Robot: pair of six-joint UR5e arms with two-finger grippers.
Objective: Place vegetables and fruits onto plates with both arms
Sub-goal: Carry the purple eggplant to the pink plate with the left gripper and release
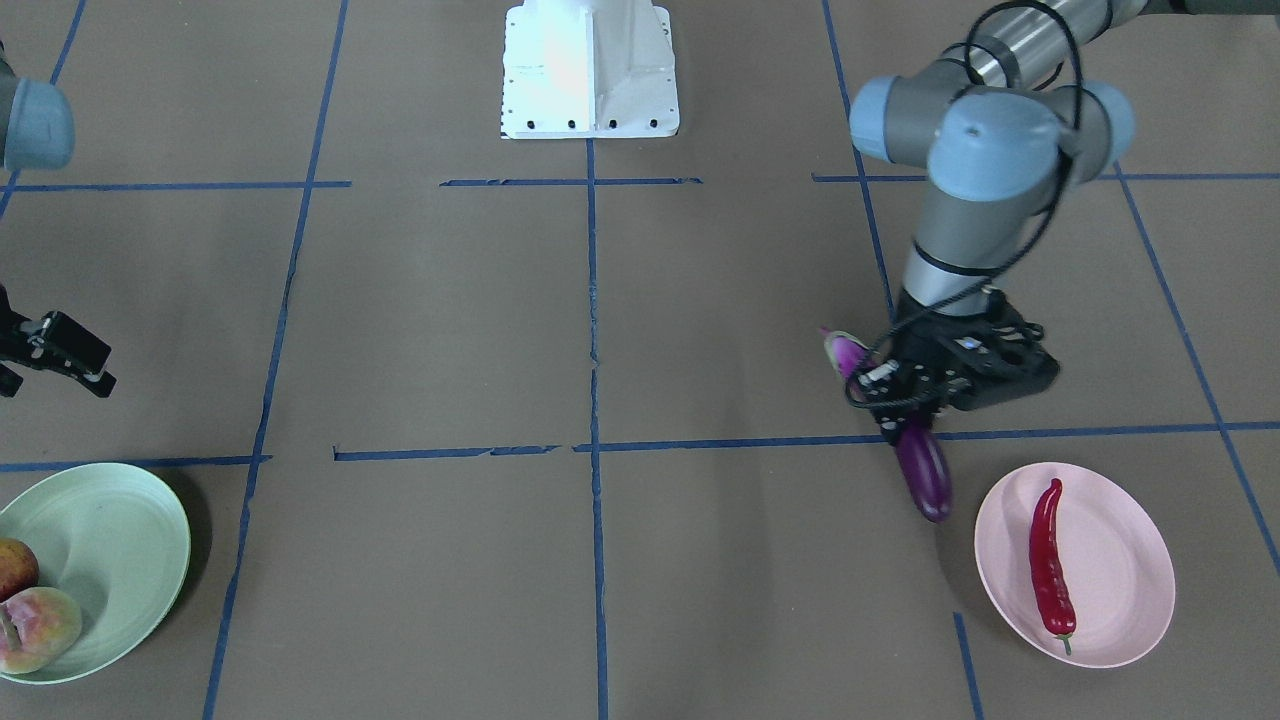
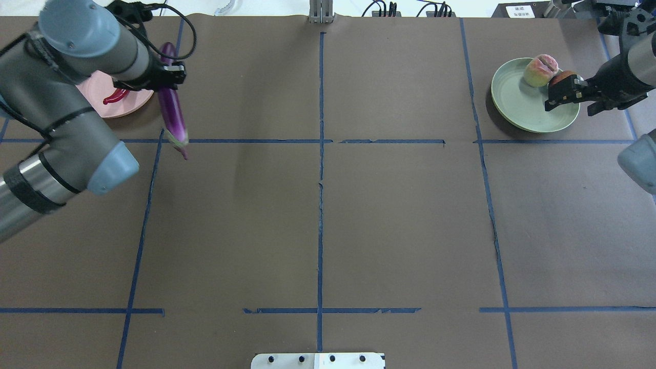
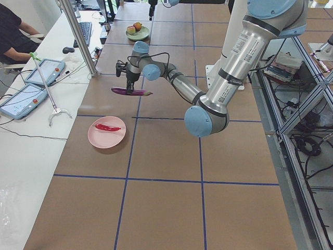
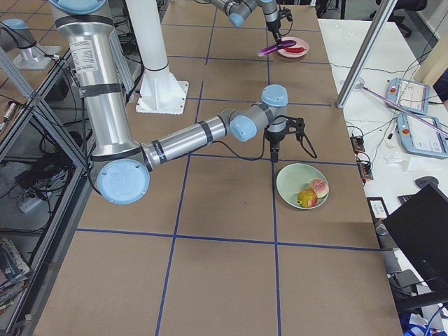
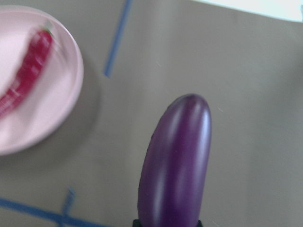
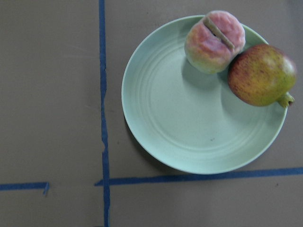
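The left tool [image 1: 900, 405] is pinching the glossy, likely slippery eggplant [image 1: 925, 475] near mid-length, with both ends overhanging beyond it, probably balancing.

The left pincer [image 1: 902, 412] is gripping the long, glossy purple eggplant [image 1: 925, 475] and holding it roughly level above the table, just beside the pale pink plate [image 1: 1125, 540], where the curved red chili pepper [image 1: 1048, 565] is lying. The pale pink-yellow peach [image 6: 215, 40] and the dark red, yellow-patched round fruit [image 6: 262, 74] are sitting against each other near the rim of the pale green plate [image 6: 180, 127]. The right pincer [image 2: 569, 97] is hanging by that plate, fingers apart and holding nothing.
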